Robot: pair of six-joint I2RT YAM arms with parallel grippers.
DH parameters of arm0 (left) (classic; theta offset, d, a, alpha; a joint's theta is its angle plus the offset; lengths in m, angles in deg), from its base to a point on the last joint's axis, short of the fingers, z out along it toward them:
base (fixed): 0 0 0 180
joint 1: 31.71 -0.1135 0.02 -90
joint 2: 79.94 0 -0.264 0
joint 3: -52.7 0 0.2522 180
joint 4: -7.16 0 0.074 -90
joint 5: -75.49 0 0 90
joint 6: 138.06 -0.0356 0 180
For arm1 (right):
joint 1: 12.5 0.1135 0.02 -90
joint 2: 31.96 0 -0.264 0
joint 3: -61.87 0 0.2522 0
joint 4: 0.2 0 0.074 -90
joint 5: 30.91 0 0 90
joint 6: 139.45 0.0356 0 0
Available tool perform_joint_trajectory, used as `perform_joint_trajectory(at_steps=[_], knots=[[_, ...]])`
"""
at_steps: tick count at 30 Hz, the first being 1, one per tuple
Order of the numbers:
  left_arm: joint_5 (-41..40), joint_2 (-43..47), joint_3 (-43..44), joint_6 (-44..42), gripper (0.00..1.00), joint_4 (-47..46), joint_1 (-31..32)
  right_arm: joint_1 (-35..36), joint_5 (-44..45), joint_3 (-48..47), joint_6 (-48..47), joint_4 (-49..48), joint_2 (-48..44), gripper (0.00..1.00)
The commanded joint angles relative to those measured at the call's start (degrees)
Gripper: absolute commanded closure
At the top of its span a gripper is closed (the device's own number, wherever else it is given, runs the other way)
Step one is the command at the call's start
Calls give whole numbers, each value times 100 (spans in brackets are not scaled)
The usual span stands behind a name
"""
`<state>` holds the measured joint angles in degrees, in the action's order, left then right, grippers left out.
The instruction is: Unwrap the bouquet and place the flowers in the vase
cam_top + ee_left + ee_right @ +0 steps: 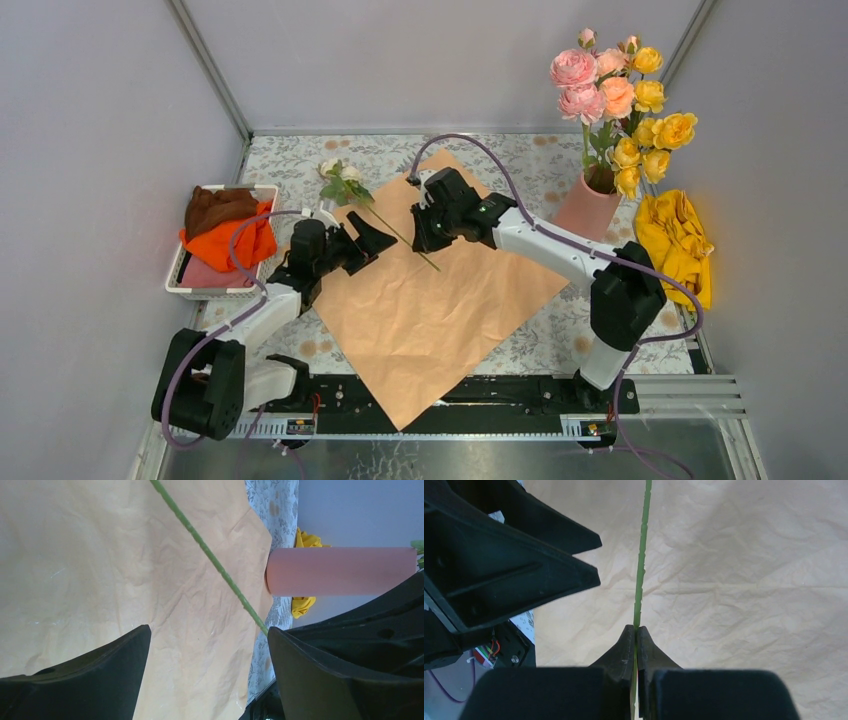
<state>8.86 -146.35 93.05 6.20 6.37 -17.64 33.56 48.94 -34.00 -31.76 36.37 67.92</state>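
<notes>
The bouquet's peach wrapping paper lies spread flat on the table. One of the flowers, a white rose, is held up with its green stem above the paper. My right gripper is shut on that stem, its tips pinching it. My left gripper hangs open just left of it, fingers wide over the paper, the stem running ahead of them. The pink vase at the back right holds pink and yellow flowers. The vase also shows in the left wrist view.
A white tray at the left holds orange and brown cloths. A yellow cloth lies right of the vase. Grey walls close in the back and both sides. The tablecloth is floral.
</notes>
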Motion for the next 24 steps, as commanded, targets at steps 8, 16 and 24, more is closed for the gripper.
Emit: perform_joint_trajectory(at_steps=[8,16,24], knots=[[250,-961,-119,638,7,-2137,-76,59,-315,552,220,-504,-591,100],[353,-1847,8,792,17,-2825,-72,133,-298,822,263,-580,-869,100],[439,-2292,253,850,30,-3054,-71,320,-287,1170,428,-759,-1033,100]])
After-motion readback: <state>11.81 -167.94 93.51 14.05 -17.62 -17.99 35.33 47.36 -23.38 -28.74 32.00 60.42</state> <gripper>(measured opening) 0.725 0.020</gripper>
